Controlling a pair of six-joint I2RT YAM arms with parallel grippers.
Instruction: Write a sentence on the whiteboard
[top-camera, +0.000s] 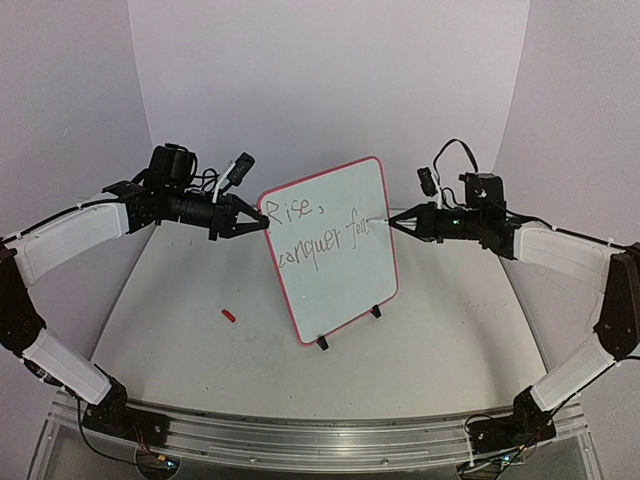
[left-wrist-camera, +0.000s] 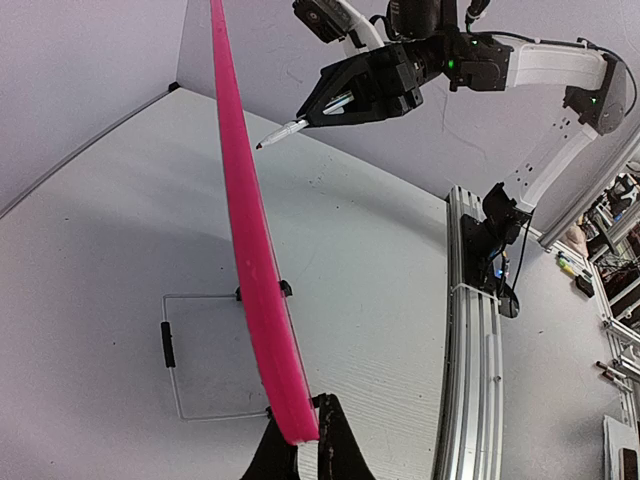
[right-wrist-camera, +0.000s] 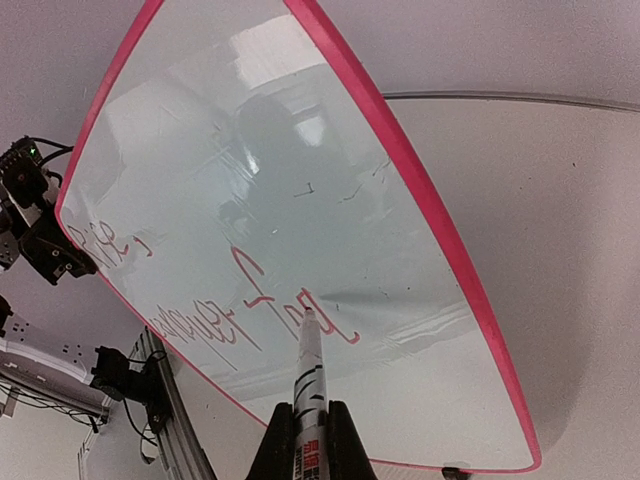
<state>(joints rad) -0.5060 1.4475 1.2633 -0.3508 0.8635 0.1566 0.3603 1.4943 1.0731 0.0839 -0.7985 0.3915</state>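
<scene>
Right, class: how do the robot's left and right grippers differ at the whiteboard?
The left gripper clamps the whiteboard by its red rim; the right gripper holds a marker. The left gripper meets the board edge-on; the right gripper faces its written side, marker tip at the lettering. Both are shut on something.
</scene>
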